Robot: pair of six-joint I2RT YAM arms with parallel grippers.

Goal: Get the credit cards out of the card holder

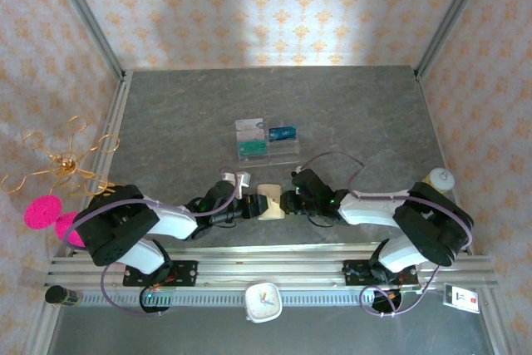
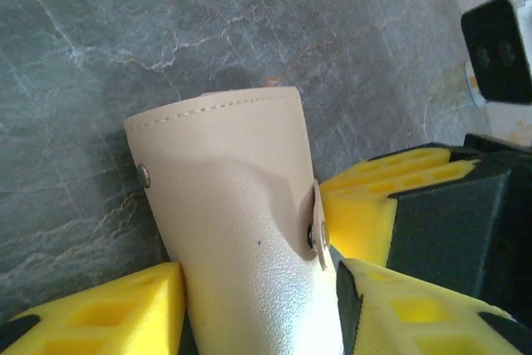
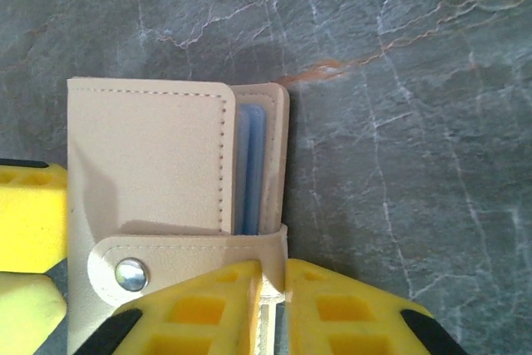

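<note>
A: Position of the card holder [image 1: 270, 202]?
B: Right between the left gripper [image 1: 254, 207] and the right gripper [image 1: 286, 203], touching both, over the grey table [image 1: 357, 114]. Resting or lifted, hard to tell.
A: Grip on the left?
B: Clamped on the holder. Yellow fingers [image 2: 108, 313] pressed against both sides of the beige cover, with the cover bowed between them.
A: And the right?
B: Pinched nearly together on the holder's thin edge, at the end of the snap tab [image 3: 166, 259]. Tab folded over the cover, metal stud showing just beside the fingertips.
A: Credit cards [image 3: 249, 164]?
B: Tucked inside the holder, just ahead of the right fingertips, pale blue edges peeking out along the open side.
A: Anything past the grippers?
B: Clear tray [image 1: 287, 150], well apart on the far side of both, holding loose cards [image 1: 252, 149] in white, teal and blue.
</note>
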